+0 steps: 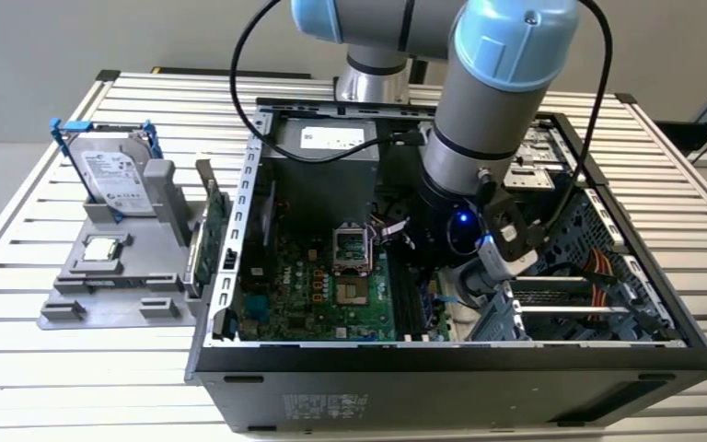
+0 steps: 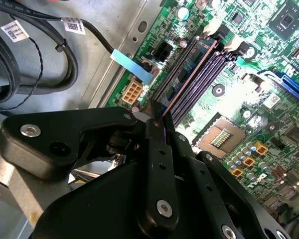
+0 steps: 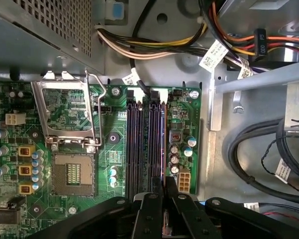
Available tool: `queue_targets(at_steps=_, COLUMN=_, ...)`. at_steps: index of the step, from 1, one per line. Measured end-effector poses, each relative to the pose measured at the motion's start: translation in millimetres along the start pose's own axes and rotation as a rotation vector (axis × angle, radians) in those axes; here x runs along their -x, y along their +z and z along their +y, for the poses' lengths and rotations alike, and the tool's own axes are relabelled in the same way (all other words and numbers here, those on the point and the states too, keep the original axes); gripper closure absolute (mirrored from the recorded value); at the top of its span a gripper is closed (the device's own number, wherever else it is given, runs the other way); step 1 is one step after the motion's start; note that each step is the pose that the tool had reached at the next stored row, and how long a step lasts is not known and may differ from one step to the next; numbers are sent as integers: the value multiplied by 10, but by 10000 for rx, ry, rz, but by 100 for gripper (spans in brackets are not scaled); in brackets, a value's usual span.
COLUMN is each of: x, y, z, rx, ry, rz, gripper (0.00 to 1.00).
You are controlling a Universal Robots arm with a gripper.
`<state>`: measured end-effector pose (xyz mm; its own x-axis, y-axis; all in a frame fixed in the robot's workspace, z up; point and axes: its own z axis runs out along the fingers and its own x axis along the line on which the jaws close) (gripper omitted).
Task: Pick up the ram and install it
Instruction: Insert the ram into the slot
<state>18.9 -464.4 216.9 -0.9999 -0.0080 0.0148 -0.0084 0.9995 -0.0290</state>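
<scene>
Exterior view, from its left to its right: a silver hard drive [image 1: 117,180] stands in a blue-clipped frame on a grey holder [image 1: 118,276], which rests on the slatted metal surface [image 1: 34,387]. Just beside it, a green expansion card [image 1: 210,238] stands on edge against the holder's side. Next comes the open computer case [image 1: 452,368], with the green motherboard [image 1: 310,299] lying flat in its floor. The arm [image 1: 489,101] reaches down into the case towards the exterior view's right of the board, and the gripper [image 1: 442,285] is low over the memory slots.

In the second wrist view, the ram [image 2: 189,74] stands on edge in one of the black slots [image 2: 204,79], its thin copper-coloured top edge running lengthwise away from the camera. The near end of that edge passes between the jaws of the gripper [image 2: 157,117], which are clenched on the stick at that end. The empty processor socket [image 2: 220,138] lies on the board just beside the slots.

In the first wrist view, the slots [image 3: 139,144] run straight up from the gripper [image 3: 164,186], and the ram [image 3: 164,144] sits in the outermost one, nearest the small tan-yellow connector [image 3: 184,180].
</scene>
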Motion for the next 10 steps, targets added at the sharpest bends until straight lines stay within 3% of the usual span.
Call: queue_targets(at_steps=10, x=3, y=29, z=-1, rx=-1, ry=-1, rz=11, gripper=100)
